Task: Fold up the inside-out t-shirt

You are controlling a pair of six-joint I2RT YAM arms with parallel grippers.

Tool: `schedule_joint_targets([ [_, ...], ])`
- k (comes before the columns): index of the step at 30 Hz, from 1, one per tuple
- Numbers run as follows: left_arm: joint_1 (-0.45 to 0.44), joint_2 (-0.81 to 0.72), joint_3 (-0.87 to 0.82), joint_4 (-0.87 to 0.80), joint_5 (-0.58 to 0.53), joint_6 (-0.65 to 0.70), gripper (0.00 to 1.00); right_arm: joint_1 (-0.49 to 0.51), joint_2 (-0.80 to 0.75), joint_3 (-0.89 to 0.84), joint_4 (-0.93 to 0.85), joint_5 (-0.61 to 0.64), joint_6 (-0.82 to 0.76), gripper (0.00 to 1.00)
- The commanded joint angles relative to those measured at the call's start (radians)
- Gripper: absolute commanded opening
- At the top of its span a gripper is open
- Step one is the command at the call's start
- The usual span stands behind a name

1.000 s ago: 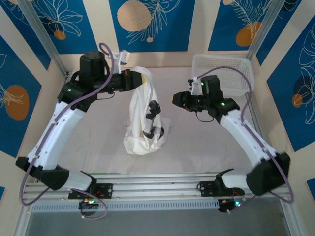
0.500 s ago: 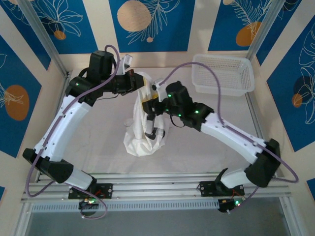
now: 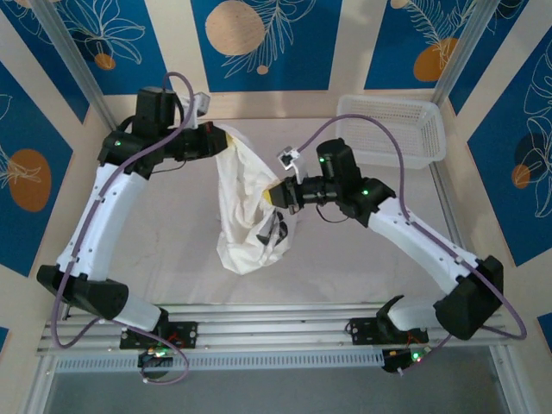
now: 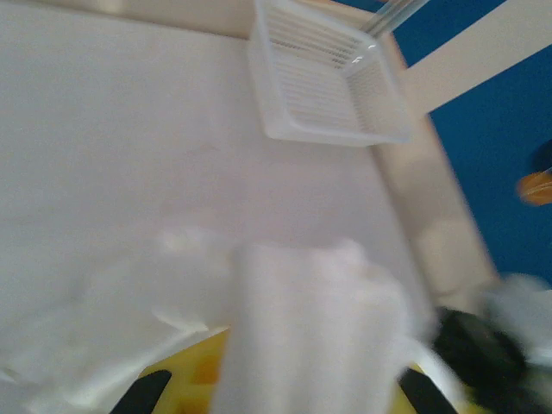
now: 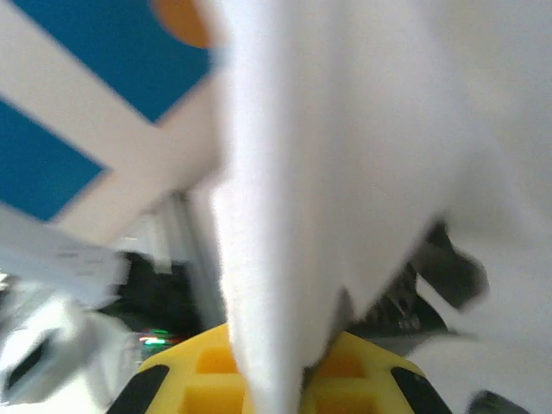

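The inside-out t-shirt [image 3: 237, 194] is white and hangs bunched above the middle of the table, its lower end resting on the surface with a dark print [image 3: 277, 229] showing through. My left gripper [image 3: 217, 138] is shut on the shirt's top edge at the back left. My right gripper [image 3: 274, 195] is shut on a fold of the shirt's right side, lower down. In the left wrist view the white cloth [image 4: 310, 319] covers the yellow jaws. In the right wrist view a strip of cloth [image 5: 280, 216] runs down between the closed yellow jaws.
A white plastic mesh basket [image 3: 392, 129] stands at the back right corner, also seen in the left wrist view as the basket [image 4: 323, 82]. The white table cover [image 3: 172, 233] lies bare to the left and right of the shirt. Metal rails [image 3: 285, 323] line the near edge.
My right arm swung left from beside the basket to the shirt and shut on its right side. My left gripper drew the shirt's top a little left, spreading the cloth between the two grippers.
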Motion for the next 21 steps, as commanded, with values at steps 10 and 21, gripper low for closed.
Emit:
schedule_joint_targets([
  [10, 0.036, -0.119, -0.282, 0.155, -0.17, 0.188, 0.59, -0.137, -0.036, -0.048, 0.243, -0.382, 0.217, 0.0],
  [21, -0.135, -0.167, -0.606, 0.355, 0.236, -0.078, 0.64, -0.131, 0.019, -0.011, 0.2, -0.434, 0.191, 0.0],
])
